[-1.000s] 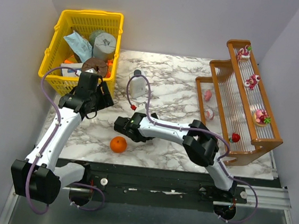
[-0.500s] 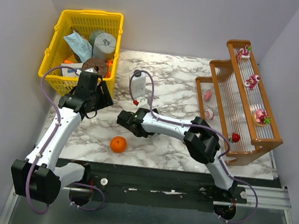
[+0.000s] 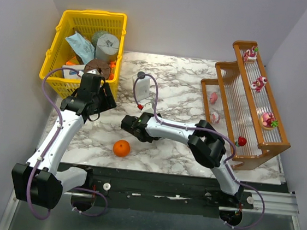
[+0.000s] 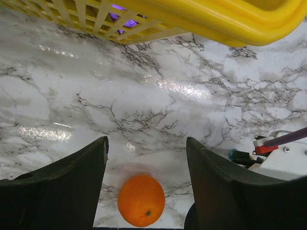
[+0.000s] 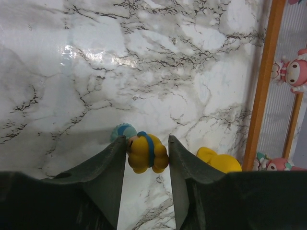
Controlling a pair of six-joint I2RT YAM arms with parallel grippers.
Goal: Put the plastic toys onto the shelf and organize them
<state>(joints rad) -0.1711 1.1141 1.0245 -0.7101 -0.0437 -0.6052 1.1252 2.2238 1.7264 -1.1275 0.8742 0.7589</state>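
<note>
My right gripper (image 5: 147, 143) is closing on a small yellow toy with a blue band (image 5: 146, 154) that rests on the marble table. A pale blue bit (image 5: 122, 130) shows just behind it. In the top view this gripper (image 3: 133, 125) is at mid-table, and the toy is hidden there. A second yellow toy (image 5: 218, 160) lies beside the shelf's wooden edge (image 5: 261, 86). The brown shelf (image 3: 278, 143) stands at the right with pink and red toys on its tiers (image 3: 259, 82). My left gripper (image 3: 92, 95) is open and empty beside the basket.
The yellow basket (image 3: 92, 15) full of items stands at the back left, and its rim shows in the left wrist view (image 4: 216, 19). The orange ball (image 3: 121, 148) lies near the front and shows between my left fingers (image 4: 141, 200). The white bottle (image 3: 140, 86) stands behind my right gripper.
My right gripper has shifted a little away from the orange ball, toward the back of the table. The left arm has not moved.
</note>
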